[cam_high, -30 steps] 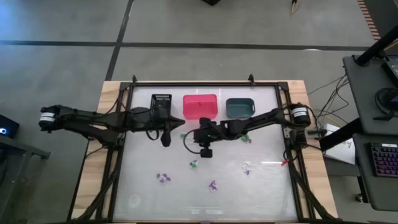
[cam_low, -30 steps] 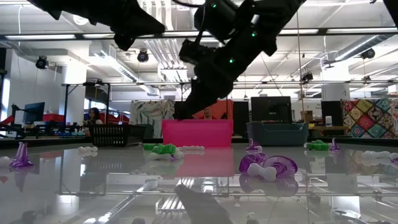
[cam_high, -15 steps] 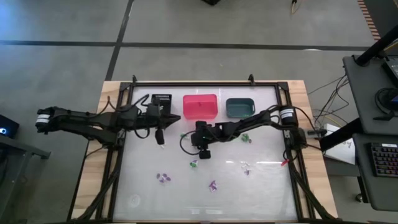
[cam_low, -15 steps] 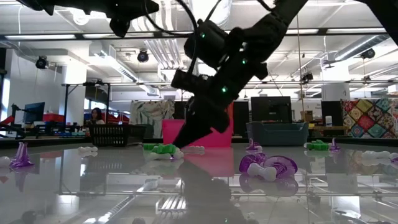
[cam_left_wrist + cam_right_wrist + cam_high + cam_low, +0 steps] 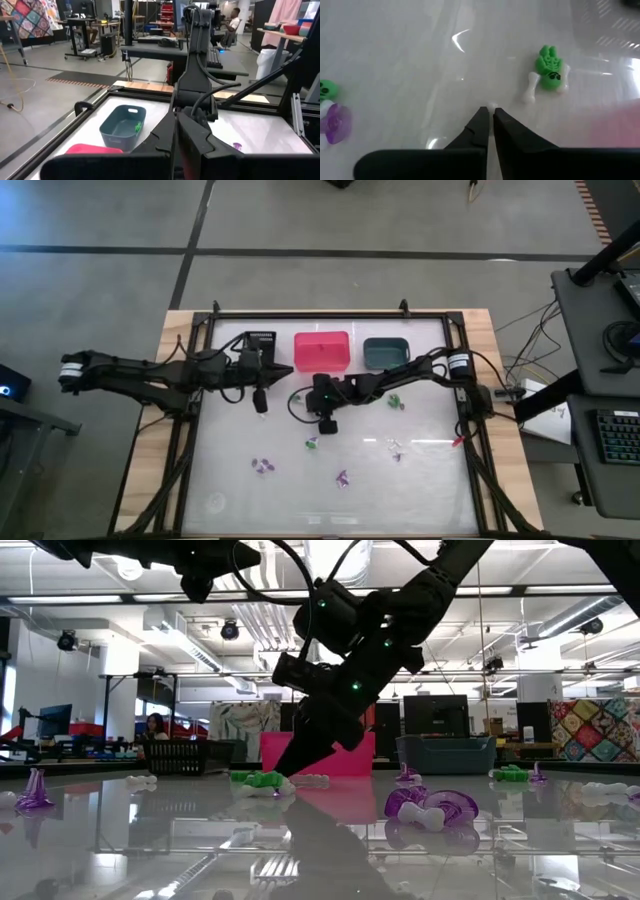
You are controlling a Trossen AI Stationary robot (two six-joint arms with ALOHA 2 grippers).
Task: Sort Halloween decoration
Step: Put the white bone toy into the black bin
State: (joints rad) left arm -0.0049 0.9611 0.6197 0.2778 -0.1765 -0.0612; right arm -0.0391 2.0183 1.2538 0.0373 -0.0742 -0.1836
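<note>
Tiny trinkets lie on the glass table: a green hand with white bones (image 5: 549, 70) (image 5: 295, 394) (image 5: 256, 780), a green-and-purple one (image 5: 312, 443), purple ones (image 5: 262, 465) (image 5: 342, 477), and a white one (image 5: 397, 448). My right gripper (image 5: 490, 111) (image 5: 283, 773) (image 5: 304, 402) is shut, with its tips down at the glass just right of the green hand. A small white bit (image 5: 492, 106) shows at its tips. My left gripper (image 5: 258, 404) (image 5: 175, 131) is shut and empty, above the table in front of the black bin. My right gripper comes slanting down from the table's right, and its shut fingertips (image 5: 288, 766) meet the glass. A small white bit (image 5: 492, 106) sits right at the tips. I cannot tell whether the fingers hold it or only touch it.
Black (image 5: 260, 345), pink (image 5: 321, 350) and teal (image 5: 385, 352) bins stand in a row at the far edge. The teal bin holds a green piece (image 5: 137, 126). A black frame (image 5: 200, 410) runs around the table. A cable loop (image 5: 293, 412) hangs by my right wrist.
My right gripper has come down until its tips reached the glass beside the green hand. My left gripper has risen a little.
</note>
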